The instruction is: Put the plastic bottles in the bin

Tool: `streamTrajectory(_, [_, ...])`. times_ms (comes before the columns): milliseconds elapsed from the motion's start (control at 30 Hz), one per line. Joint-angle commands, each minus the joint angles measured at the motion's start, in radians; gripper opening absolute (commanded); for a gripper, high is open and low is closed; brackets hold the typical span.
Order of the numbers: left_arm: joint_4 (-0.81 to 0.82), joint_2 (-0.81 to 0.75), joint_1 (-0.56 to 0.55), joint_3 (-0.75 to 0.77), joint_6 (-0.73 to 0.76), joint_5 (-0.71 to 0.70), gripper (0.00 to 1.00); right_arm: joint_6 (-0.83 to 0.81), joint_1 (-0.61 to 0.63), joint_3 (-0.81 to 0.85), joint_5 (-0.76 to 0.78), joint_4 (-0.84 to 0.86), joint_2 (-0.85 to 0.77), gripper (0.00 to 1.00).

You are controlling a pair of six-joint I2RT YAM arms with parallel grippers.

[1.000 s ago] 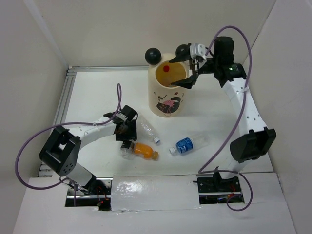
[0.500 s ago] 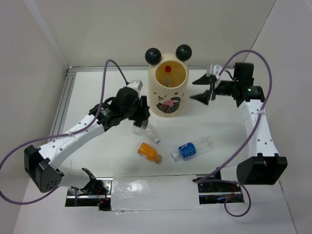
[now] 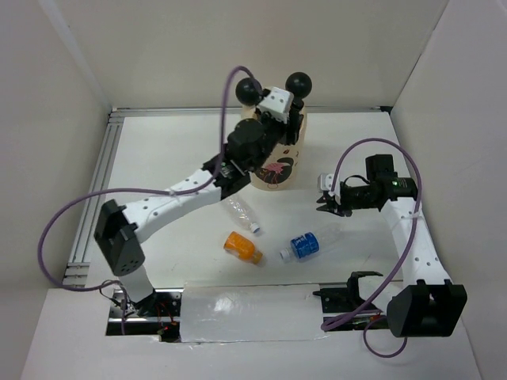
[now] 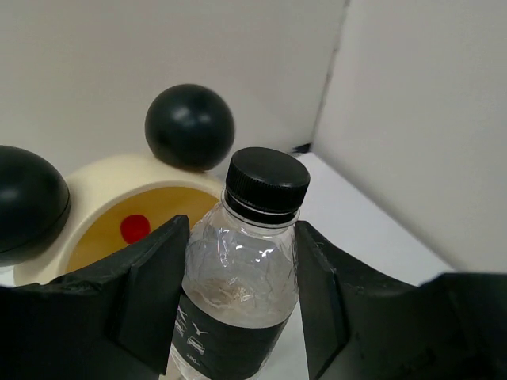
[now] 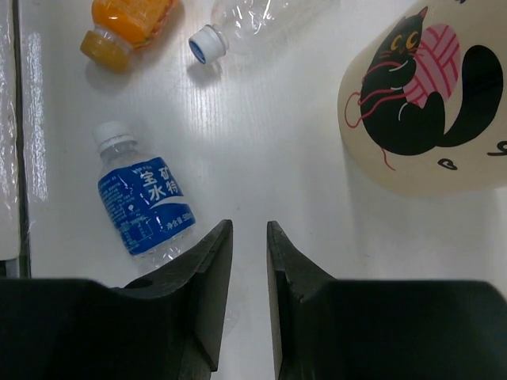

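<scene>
Top external view first: the left end effector [image 3: 285, 120] is up at the rim of the bin [image 3: 291, 162], between the two black ball ears [image 3: 299, 81]. The bottle it carries is hidden under the wrist from this angle. Three plastic bottles lie on the tabletop [image 3: 158, 150] in front of the bin. A clear bottle [image 3: 240, 214] is nearest it, an orange bottle [image 3: 242, 247] lies further out, and a blue-label bottle [image 3: 310, 241] is further out on the right arm's side. The right end effector [image 3: 326, 202] hangs beside the bin, near that blue one.

Left wrist view, and there's the grip: fingers [image 4: 150, 293] clamped on the black-label bottle [image 4: 238, 301], upright, black cap on top, held at the label. The bin's yellow inside shows just beyond it, with a red spot down in there; what that is I can't tell. To my eye the bottle isn't squarely over the mouth yet. The smart play is to carry it further in past the rim, clear of the ears. Only then should the fingers part, so it falls inside rather than clipping the edge.

Right wrist view: jaws stand narrow with a slim gap and nothing between them. They point at bare tabletop between the bin and the blue-label bottle. That one looks like the next pickup, and the jaws will need to spread wide first.
</scene>
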Motion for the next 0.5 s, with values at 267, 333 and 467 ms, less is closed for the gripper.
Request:
streamTrajectory(267, [0.526, 0.319, -0.045, 0.151, 0.467, -0.387, 0.18, -0.037, 0.007, -0.041, -0.009, -0.055, -0.020, 0.43])
streamTrajectory(333, [0.490, 0.329, -0.025, 0.162, 0.443, -0.387, 0.22, -0.079, 0.007, -0.052, -0.009, -0.065, -0.020, 0.59])
streamTrajectory(467, [0.459, 0.320, -0.025, 0.151, 0.432, -0.387, 0.62, -0.226, 0.036, -0.082, 0.011, -0.140, 0.006, 0.98])
